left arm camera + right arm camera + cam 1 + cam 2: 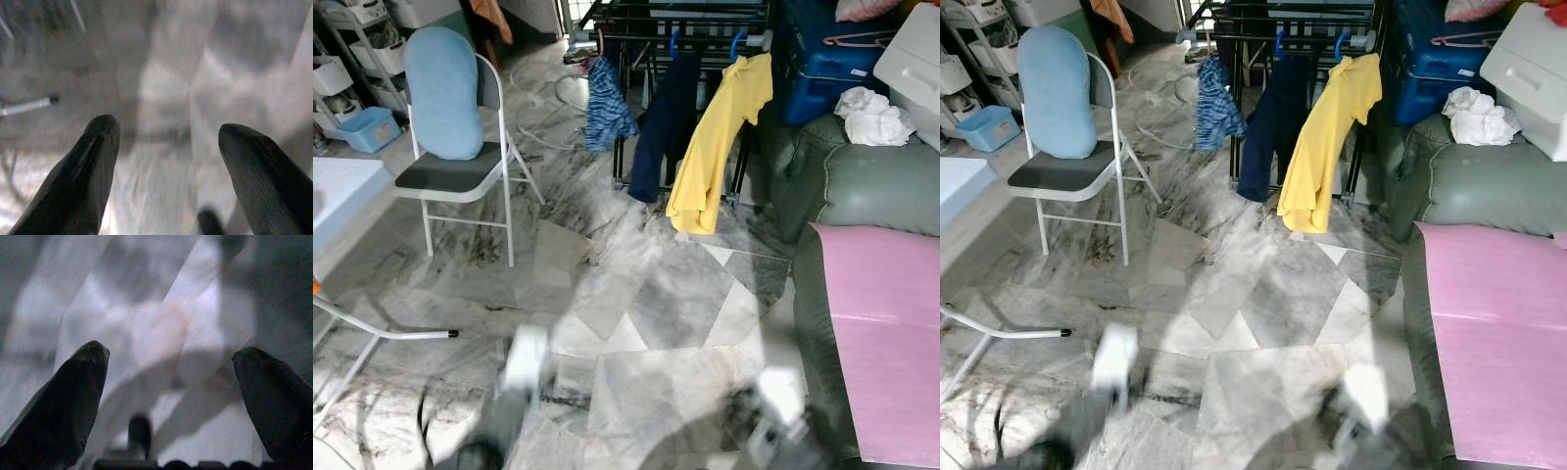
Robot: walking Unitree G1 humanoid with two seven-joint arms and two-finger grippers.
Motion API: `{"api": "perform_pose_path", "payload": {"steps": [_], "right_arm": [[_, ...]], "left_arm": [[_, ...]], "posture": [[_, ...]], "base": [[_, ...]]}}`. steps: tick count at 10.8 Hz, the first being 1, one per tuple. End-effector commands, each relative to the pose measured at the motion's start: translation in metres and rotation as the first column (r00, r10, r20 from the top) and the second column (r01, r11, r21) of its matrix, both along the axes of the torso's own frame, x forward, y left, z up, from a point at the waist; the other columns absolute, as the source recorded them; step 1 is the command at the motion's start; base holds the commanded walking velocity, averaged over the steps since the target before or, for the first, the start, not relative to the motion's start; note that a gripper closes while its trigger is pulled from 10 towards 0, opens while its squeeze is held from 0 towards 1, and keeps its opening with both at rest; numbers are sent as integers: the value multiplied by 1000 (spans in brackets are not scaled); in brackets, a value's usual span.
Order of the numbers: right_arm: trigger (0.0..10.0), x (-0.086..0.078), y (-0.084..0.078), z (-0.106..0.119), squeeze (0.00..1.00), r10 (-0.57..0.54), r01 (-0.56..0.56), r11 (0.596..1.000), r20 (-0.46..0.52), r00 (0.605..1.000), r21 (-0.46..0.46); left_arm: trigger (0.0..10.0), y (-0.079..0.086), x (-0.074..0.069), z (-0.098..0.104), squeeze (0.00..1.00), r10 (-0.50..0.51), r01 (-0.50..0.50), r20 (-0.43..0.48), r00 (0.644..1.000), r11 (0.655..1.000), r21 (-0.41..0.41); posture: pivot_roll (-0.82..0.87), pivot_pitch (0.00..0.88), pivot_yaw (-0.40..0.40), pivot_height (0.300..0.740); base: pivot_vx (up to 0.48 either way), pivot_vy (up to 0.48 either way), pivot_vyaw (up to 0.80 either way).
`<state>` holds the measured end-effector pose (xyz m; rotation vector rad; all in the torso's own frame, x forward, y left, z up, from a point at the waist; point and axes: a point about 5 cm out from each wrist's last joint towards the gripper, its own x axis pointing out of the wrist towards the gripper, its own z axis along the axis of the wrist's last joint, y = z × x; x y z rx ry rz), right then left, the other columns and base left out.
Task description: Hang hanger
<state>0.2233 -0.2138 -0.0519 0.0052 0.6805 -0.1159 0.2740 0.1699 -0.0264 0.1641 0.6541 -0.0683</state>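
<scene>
Both arms hanging low, left gripper [166,147] and right gripper [171,391] spread wide, holding nothing; yellow shirt [720,142] already dangling on rack [690,24], so either heading for another hanger or backing off

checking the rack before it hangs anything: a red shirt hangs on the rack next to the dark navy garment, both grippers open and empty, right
Not quite: the shirt is yellow, not red, as the left eye view shows. It does hang on the rack next to the dark navy garment, and the wrist views show the left gripper and right gripper open and empty.
</scene>
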Motion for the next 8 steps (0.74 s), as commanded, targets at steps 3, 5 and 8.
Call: {"api": "perform_pose_path", "payload": {"steps": [3, 5, 8], "right_arm": [[10000, 51, -9, 43, 0, -62, 60, 998, 208, 976, 16], [10000, 54, -2, 43, 0, -48, 40, 998, 208, 977, 42], [10000, 19, 22, 9, 0, 50, -53, 998, 72, 996, 40]], "left_arm": [[10000, -2, 59, 62, 0, 85, -63, 246, 965, 994, -94], [10000, -4, 52, 53, 0, 77, -60, 201, 977, 994, -90], [10000, 0, 15, 13, 0, 30, -29, 48, 998, 1000, -4]], "posture": [[-237, 34, 89, 740], [-237, 29, 92, 740], [-239, 31, 92, 740]], "base": [[0, 0, 0], [0, 0, 0], [85, 223, 0]]}}
